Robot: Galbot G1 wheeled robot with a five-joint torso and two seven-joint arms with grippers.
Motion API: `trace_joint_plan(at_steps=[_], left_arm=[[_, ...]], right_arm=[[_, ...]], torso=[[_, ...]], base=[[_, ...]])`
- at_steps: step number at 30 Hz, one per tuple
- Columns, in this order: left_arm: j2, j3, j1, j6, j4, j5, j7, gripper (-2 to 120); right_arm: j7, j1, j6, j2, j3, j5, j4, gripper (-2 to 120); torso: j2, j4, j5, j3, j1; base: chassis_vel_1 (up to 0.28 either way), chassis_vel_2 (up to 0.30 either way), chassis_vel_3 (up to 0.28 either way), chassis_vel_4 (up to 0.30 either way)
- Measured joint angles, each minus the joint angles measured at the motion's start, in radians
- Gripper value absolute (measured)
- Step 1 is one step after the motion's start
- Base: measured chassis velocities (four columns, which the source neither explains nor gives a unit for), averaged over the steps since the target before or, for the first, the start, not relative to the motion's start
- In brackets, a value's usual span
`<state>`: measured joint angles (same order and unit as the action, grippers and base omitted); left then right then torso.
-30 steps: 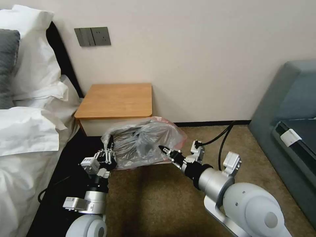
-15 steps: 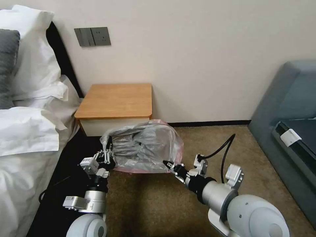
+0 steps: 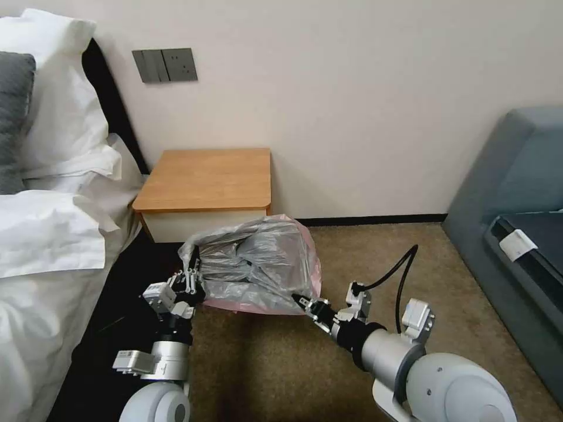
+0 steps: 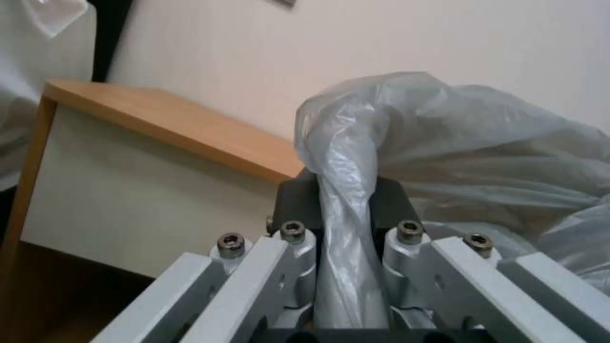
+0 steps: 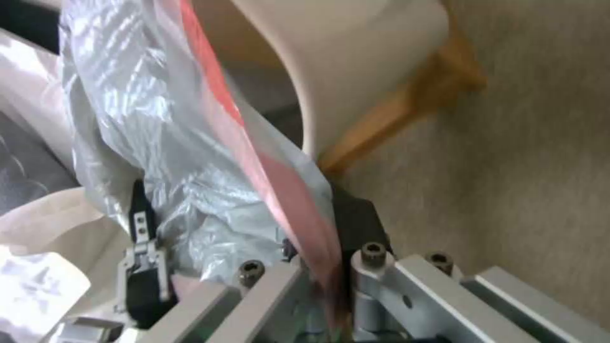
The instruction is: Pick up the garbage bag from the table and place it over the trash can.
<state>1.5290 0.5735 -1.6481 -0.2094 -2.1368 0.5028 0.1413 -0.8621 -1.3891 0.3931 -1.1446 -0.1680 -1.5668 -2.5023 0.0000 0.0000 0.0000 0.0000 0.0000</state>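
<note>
A robot with two arms stands on a tan carpet (image 3: 457, 275) in a bedroom, facing a small wooden table (image 3: 211, 176) set against a pale wall, with a white-sheeted bed (image 3: 41, 246) to the robot's left and a grey sofa (image 3: 516, 176) to its right.

The garbage bag (image 3: 258, 264) is off the table and hangs low in front of the table's white drawer front, stretched between the two grippers. It is thin, crinkled grey plastic with a pinkish-red edge along its lower and right side.

The left gripper (image 3: 190, 281) is clamped tight on a twisted bunch of the bag's edge; in the left wrist view the plastic (image 4: 356, 157) rises as a narrow rope squeezed between the dark pads (image 4: 391, 205). The right gripper (image 3: 302, 302) pinches the opposite side, and the right wrist view shows the red edge (image 5: 279, 190) running down between its closed fingers.

Holding the two sides apart in this way appears meant to keep the bag's mouth spread, so it can be drawn over a rim rather than collapsing into a bundle.

The trash can (image 5: 356, 57) shows in the right wrist view as a smooth cream wall with a rounded corner, just behind the bag. From the head camera the bag covers the place where the can would stand, so it cannot be told whether the plastic is already around the rim or only hanging in front of it. The task seems to be in its fitting stage.
</note>
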Motion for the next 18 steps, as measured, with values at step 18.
trace_joint_plan(at_steps=[18], left_arm=[[-0.003,0.002,-0.012,0.016,-0.023,0.055,0.001,9]], right_arm=[[0.138,0.036,0.085,0.001,0.058,0.2,0.069,0]], torso=[[0.0,0.0,-0.0001,0.0,0.0]], base=[[0.0,0.0,0.0,0.0]])
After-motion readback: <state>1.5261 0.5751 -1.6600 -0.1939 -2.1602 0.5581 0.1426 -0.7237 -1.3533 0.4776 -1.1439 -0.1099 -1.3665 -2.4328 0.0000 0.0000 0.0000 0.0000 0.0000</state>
